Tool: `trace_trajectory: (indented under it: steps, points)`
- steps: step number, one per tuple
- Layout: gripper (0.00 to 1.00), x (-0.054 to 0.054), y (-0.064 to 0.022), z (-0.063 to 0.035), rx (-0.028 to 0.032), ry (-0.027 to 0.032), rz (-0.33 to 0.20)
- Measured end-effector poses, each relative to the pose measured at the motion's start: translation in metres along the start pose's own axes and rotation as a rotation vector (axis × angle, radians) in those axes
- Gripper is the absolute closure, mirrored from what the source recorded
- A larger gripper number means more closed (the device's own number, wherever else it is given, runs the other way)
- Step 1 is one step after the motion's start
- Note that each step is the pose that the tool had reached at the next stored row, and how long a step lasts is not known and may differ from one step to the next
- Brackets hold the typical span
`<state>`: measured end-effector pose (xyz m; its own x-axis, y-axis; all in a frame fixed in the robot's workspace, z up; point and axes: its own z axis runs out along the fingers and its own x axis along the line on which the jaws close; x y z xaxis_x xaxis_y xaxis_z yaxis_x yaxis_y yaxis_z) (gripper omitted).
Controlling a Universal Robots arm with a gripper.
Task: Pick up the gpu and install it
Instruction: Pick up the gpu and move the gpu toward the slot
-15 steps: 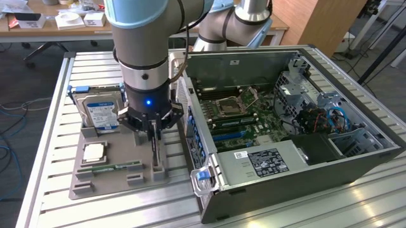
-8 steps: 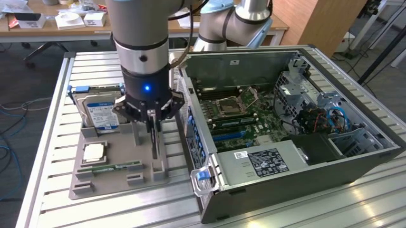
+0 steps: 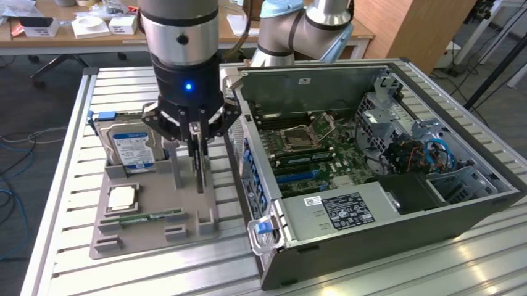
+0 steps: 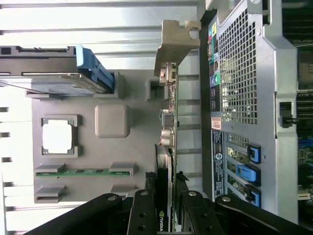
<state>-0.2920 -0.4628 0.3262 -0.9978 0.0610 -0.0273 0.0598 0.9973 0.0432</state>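
Note:
The gpu [image 3: 200,169] is a thin dark card held on edge above the grey holder tray [image 3: 157,237], beside the open computer case [image 3: 354,209]. My gripper [image 3: 196,143] hangs straight above it, with one finger on each face of the card's upper edge. In the wrist view the gpu [image 4: 169,147] shows edge-on, its silver end bracket [image 4: 176,44] at the far end. The black fingers [image 4: 144,215] press against both of its sides. The card's lower edge is clear of the tray. The motherboard [image 3: 313,154] lies exposed inside the case.
On the tray stand a hard drive [image 3: 132,148] with a blue-white label, a CPU [image 3: 123,196] and a green RAM stick [image 3: 152,217]. The case's rear panel [image 4: 244,98] is close beside the card. All rests on a slatted metal table [image 3: 66,185]. Desks stand behind.

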Motion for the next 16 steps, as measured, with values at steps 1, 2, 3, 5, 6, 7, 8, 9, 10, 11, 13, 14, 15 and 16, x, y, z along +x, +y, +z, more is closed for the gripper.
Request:
trace_trajectory:
  steps: [1,2,3,5,6,7,8,9,10,11,13,14,15,16]
  points:
    - [0.74,0.0,0.0002,-0.0044,0.0001,-0.0002,0.0]
    - [0.74,0.0,0.0004,-0.0089,0.0,-0.0004,0.0]
    - [0.74,0.0,0.0006,-0.0135,0.0,-0.0007,0.0]
    - [0.74,-0.001,0.001,-0.0226,0.0001,-0.0009,0.0]
    - [0.74,-0.001,0.0012,-0.0271,0.0,-0.001,0.0]
    - [0.74,-0.001,0.0014,-0.0317,-0.0001,-0.0012,0.0]
    - [0.74,-0.001,0.0016,-0.036,0.0,-0.0012,0.0]
    - [0.74,-0.001,0.0018,-0.041,0.0,-0.0013,0.0]
    - [0.74,-0.001,0.002,-0.0454,-0.0001,-0.0014,0.0]
    - [0.74,-0.001,0.0022,-0.0498,0.0,-0.0015,0.0]
    - [0.74,-0.002,0.0025,-0.0582,-0.0001,-0.0018,0.0]
    - [0.74,-0.002,0.0027,-0.0623,-0.0001,-0.0018,0.0]
    - [0.74,-0.002,0.0029,-0.0664,-0.0002,-0.002,0.0]
    - [0.74,-0.002,0.0031,-0.0706,-0.0001,-0.002,0.0]
